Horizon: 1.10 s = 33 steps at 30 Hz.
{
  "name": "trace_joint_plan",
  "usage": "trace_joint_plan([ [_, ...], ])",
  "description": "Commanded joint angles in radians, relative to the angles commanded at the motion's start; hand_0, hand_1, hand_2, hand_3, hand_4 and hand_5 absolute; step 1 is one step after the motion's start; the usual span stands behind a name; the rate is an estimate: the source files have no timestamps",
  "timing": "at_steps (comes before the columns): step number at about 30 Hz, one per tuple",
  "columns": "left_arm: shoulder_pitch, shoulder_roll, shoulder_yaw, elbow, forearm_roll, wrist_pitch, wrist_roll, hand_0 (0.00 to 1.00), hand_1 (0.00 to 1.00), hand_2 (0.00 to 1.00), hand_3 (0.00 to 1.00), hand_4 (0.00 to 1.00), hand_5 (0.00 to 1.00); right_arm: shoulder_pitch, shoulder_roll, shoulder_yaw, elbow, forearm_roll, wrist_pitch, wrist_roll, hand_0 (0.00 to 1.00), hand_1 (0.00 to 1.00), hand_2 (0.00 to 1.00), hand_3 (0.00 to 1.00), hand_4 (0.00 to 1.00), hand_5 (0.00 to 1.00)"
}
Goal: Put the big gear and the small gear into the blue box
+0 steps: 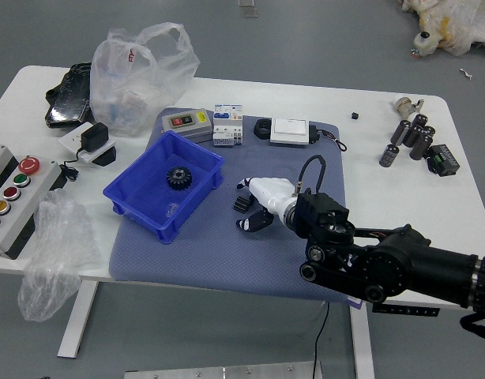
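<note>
The robot's right hand (274,197), fingers parted and gripping nothing, flanks what appears to be the small gear (242,204) on the mat (219,257), right of the blue box (140,223) holding the big gear (179,178). Centring the fingertips before pinching (it looks slim) should prevent a skewed grasp.

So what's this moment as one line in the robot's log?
right hand: open, by small black piece | piece: on mat | black gear: in blue box | left hand: out of view
</note>
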Motion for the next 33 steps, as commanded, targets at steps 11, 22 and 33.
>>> trace_joint_plan([
  [11, -0.002, -0.001, 0.001, 0.0, -0.004, 0.001, -0.001, 0.631, 0.474, 0.533, 0.703, 0.741, 0.508, 0.002, 0.005, -0.011, -0.004, 0.004, -0.048, 0.037, 0.205, 0.284, 0.404, 0.462, 0.555, 0.154],
  [22, -0.002, -0.001, 0.003, 0.0, -0.007, 0.001, -0.003, 0.631, 0.474, 0.533, 0.703, 0.74, 0.509, -0.001, 0.007, -0.001, -0.014, -0.007, -0.079, 0.057, 0.191, 0.276, 0.391, 0.412, 0.534, 0.173],
  [33, -0.003, -0.001, 0.001, 0.0, -0.005, 0.001, -0.002, 0.632, 0.475, 0.534, 0.703, 0.741, 0.509, 0.058, 0.006, 0.118, 0.003, -0.09, -0.101, 0.067, 0.19, 0.274, 0.387, 0.413, 0.537, 0.173],
])
